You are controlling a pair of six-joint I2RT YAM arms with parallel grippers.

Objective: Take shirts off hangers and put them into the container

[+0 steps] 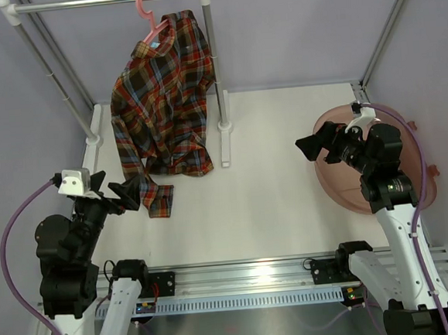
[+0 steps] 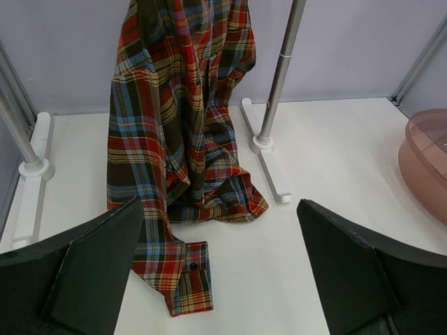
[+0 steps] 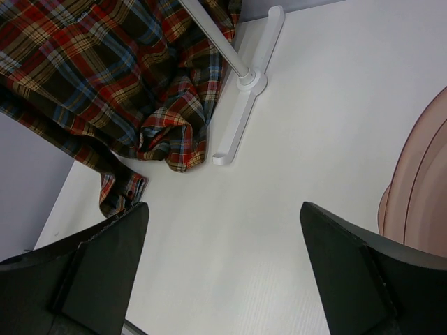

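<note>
A plaid shirt [image 1: 164, 102] in red, brown, blue and yellow hangs from a pink hanger [image 1: 148, 17] hooked on the rack's top bar. Its hem and one sleeve cuff [image 2: 187, 276] lie on the white table. My left gripper [image 1: 127, 194] is open just left of the cuff, with nothing between its fingers. My right gripper [image 1: 314, 146] is open above the table at the left rim of the pinkish tub [image 1: 415, 133], also holding nothing. The shirt [image 3: 98, 70] fills the upper left of the right wrist view.
A white-and-metal clothes rack stands at the back left, with an upright pole [image 1: 214, 67] and a white foot [image 1: 225, 140] beside the shirt. Another rack foot [image 2: 28, 181] lies at the left. Grey walls close in the table on three sides.
</note>
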